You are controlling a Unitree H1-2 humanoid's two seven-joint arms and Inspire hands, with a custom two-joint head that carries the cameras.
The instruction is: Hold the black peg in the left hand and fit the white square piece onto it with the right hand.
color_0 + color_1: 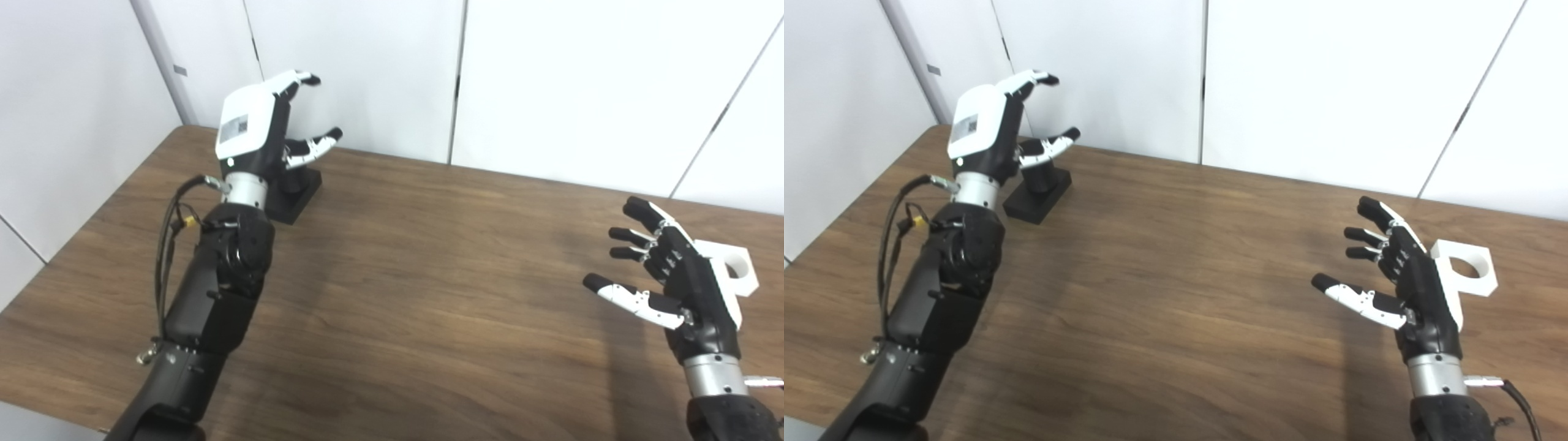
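Brown wood-grain table (429, 294); white panel wall (551, 79) behind.

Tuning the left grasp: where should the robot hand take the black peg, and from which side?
Judging by its pose, grip the upright post of the black peg, above its flat square base, coming from the near-left, where the open left robot hand hovers.

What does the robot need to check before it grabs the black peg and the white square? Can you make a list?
1. Left hand open, ready to grab: ok.
2. Left hand beside the black peg: ok; touching it: cannot tell.
3. Black peg upright on its base: ok.
4. Right hand open, holding nothing: ok.
5. White square piece lying flat on the table, hole facing up: ok.
6. Right hand around the white square piece: not ok, the piece sits behind it.
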